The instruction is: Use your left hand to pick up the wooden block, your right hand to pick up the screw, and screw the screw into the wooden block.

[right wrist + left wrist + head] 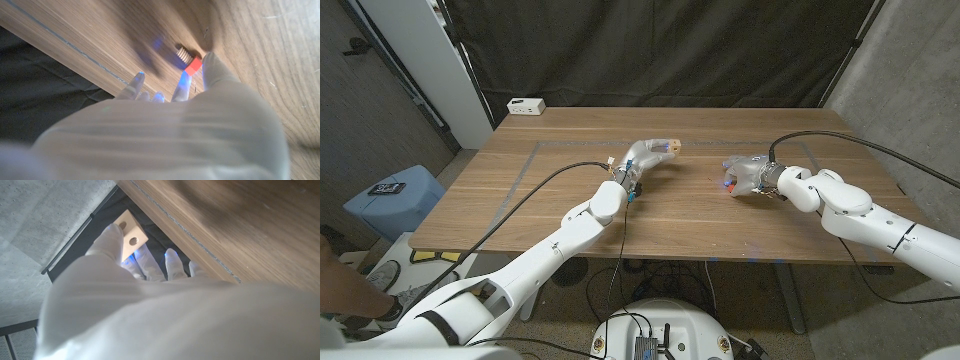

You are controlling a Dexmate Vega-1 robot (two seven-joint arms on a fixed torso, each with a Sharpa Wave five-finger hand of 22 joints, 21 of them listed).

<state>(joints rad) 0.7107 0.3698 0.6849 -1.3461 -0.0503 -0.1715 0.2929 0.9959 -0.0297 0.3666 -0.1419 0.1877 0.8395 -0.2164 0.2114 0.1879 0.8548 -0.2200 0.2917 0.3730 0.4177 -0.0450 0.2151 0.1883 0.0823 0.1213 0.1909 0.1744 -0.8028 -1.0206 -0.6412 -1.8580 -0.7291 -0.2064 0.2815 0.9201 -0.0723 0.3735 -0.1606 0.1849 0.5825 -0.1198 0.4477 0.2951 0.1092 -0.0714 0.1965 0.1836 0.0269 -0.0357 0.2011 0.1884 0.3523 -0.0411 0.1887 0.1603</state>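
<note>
The wooden table [570,215] carried both arms, coming in from the near corners; the left hand [645,157] was over the middle of the table and held the wooden block [669,147] at its fingertips, the block standing out past the hand toward the right hand; in the left wrist view the block [131,234] showed a pale face with two round holes, a finger lying across one edge of it, so this hand was closed on the block and not spread; the right hand [748,178] was well apart from it, low by the table surface; in the right wrist view the screw [188,58], with a red head and a ribbed light shank, was pinched at its head between fingertips [212,65], the shank pointing away from the hand just over the wood. I judged that both pick-ups were done and that the joining was the step in hand; to do it well, the left hand should turn a hole openly toward the screw and hold firm; the right hand should bring the shank in line with the hole before any turning, because a tilted start could jam or slip; the pinch on the small head looked light, so slow motion was advisable.
</note>
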